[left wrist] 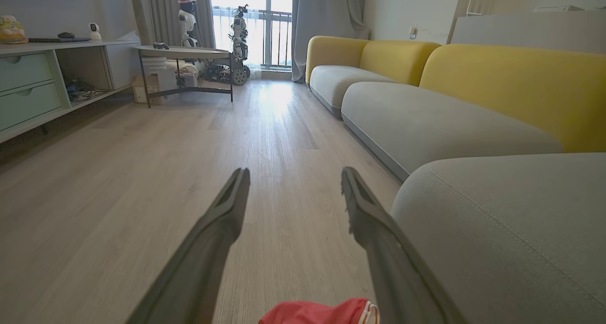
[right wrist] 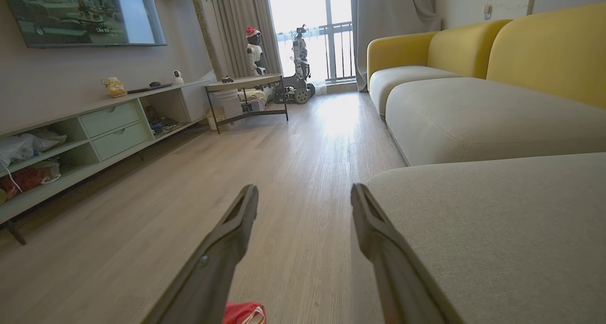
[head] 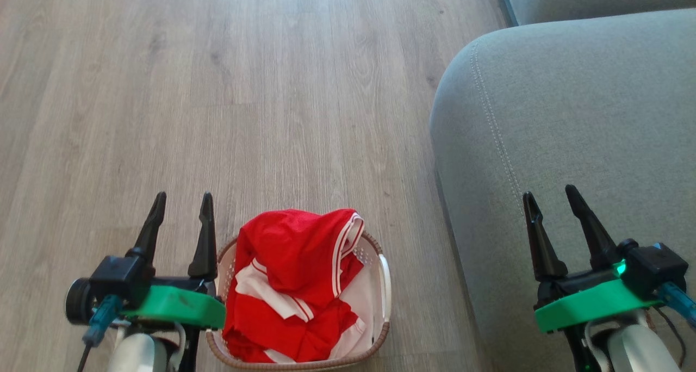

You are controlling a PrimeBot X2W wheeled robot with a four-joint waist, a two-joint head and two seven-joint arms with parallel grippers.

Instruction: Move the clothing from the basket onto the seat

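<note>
None of the clothing (head: 293, 274) lies on the seat (head: 587, 116), so I judge this to be the very first step: the reach into the basket (head: 385, 277). Largest here is the wooden floor (head: 217, 89), running out ahead of both my pincers. Next is the seat, a broad grey-green cushion with a rounded corner and a stitched seam; it lies beneath and ahead of my right pincer (head: 549, 191). The basket stands on the floor just to the right of my left pincer (head: 183, 198), between the two pincers, near the seat's edge but apart from it. The clothing fills it in a crumpled heap: bright red, thin and shiny, with white panels and red-and-white striped trim, one fold humped up over the far rim. Both pincers are released, fingers spread wide and gripping nothing, pointing forward past the basket. The next move, as I judge it, calls for my left pincer to swing right and tip down into the heap. It should clench on a raised fold rather than the braided rim, then lift high enough to clear the basket wall before crossing to the seat.
</note>
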